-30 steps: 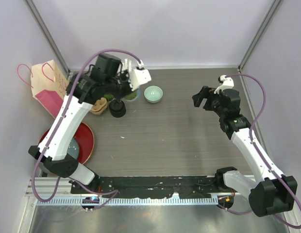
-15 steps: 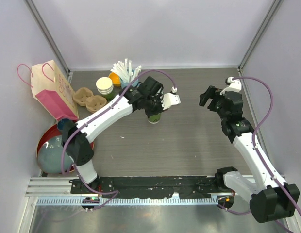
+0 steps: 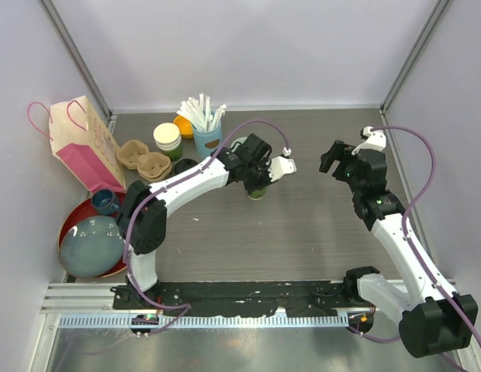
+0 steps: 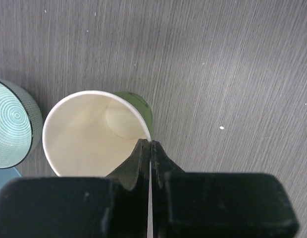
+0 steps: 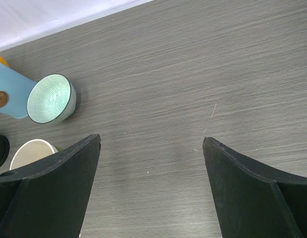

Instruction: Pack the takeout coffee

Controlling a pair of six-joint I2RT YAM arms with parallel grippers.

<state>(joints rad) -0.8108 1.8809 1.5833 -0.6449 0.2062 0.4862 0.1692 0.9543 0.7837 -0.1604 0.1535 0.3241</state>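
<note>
I am pinching a dark-green paper cup [image 4: 89,136] with my left end effector [image 4: 149,146]. Its fingers are clenched on the cup wall at the rim's three o'clock edge in the left wrist view, one inside and one outside. The cup is sitting upright and lidless, cream-white inside, near the middle of the surface [image 3: 302,232]. A pale green bowl [image 4: 10,124] is lying just beside it at nine o'clock in the left wrist view. My right end effector [image 3: 333,159] is hovering at the cup's three o'clock in the top view, well apart, released wide and grasping nothing.
</note>
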